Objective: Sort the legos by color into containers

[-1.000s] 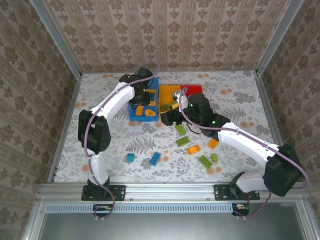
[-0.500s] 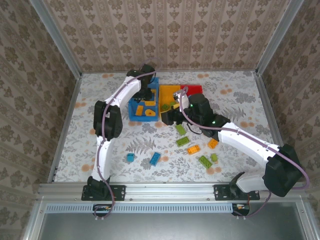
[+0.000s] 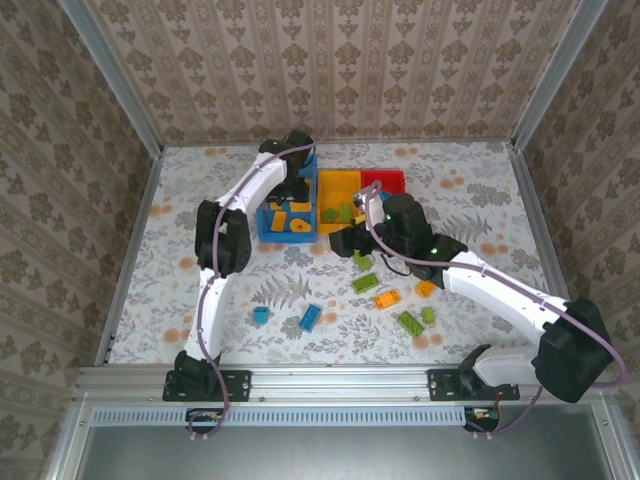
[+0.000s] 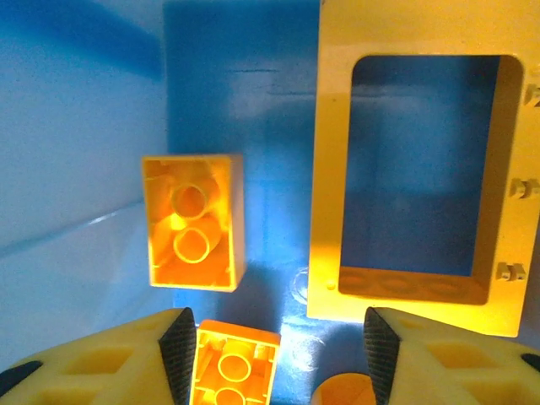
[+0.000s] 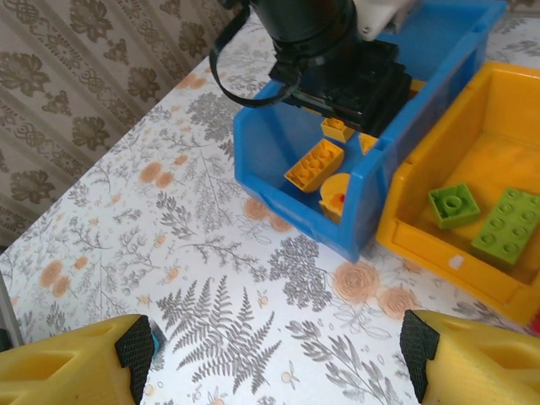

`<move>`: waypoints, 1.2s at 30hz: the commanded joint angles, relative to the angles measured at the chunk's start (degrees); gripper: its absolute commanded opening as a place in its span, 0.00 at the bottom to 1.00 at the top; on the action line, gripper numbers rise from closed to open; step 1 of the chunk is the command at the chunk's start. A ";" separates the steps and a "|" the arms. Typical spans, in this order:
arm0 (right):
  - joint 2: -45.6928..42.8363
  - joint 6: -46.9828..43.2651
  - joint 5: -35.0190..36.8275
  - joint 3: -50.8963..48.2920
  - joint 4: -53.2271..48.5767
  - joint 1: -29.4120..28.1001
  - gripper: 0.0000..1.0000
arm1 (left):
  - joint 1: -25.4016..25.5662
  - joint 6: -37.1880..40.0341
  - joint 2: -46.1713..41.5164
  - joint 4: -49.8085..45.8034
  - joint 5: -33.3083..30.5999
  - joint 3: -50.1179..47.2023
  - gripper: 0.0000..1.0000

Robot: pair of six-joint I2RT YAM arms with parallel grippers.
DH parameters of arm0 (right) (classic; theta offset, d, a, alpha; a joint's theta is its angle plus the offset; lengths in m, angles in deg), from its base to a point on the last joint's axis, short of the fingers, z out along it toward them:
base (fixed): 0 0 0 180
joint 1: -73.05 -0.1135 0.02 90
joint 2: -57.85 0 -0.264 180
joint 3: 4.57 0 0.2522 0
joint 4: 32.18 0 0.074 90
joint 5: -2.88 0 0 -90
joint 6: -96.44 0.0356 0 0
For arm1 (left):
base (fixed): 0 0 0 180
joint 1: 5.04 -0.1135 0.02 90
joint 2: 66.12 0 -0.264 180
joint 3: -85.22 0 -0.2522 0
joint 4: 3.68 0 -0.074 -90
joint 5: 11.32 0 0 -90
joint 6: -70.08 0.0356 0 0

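Well inside blue bin [image 4: 236,76], left gripper [image 4: 278,350] parted over orange bricks [image 4: 192,221], right gripper [image 5: 277,346] wide, nearby.

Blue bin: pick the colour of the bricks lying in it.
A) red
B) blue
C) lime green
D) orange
D: the left wrist view shows an orange brick and an orange open frame lying on the floor of the blue bin, while the lime green bricks sit in the orange-yellow bin beside it.

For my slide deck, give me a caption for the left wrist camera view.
Left gripper, open, over orange bricks and an orange frame in the blue bin.
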 commanded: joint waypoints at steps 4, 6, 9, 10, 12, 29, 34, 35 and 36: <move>-6.37 -0.90 6.88 -3.63 -9.37 0.67 0.78 | 0.01 -0.32 -9.46 -0.60 -0.56 -1.34 0.61; -7.30 -0.54 8.76 -4.14 -13.36 0.61 0.76 | 0.60 -0.84 -13.19 0.60 -0.34 -3.46 0.63; -8.14 1.25 10.84 -4.26 -18.35 0.40 0.74 | 1.55 -1.48 -20.53 3.68 -0.01 -9.96 0.64; -8.24 1.34 10.94 -4.19 -19.51 -0.05 0.73 | 1.93 -1.55 -23.20 5.29 0.51 -13.03 0.65; -7.75 -0.15 10.78 -3.70 -21.72 -2.44 0.72 | 2.69 -1.14 -31.02 9.90 2.20 -21.77 0.66; 18.75 20.97 10.75 9.52 -22.83 -23.25 0.77 | 10.54 -7.81 -89.76 16.36 9.48 -76.50 0.67; 26.30 39.33 12.05 17.32 -34.48 -23.25 0.74 | 10.63 -6.71 -99.26 11.67 11.91 -79.02 0.68; 27.82 44.09 11.89 18.53 -37.05 -23.29 0.74 | 10.63 -6.29 -100.27 10.28 12.41 -78.81 0.68; 28.92 47.89 11.25 19.18 -38.65 -23.40 0.73 | 10.63 -5.78 -101.01 9.26 13.15 -78.61 0.68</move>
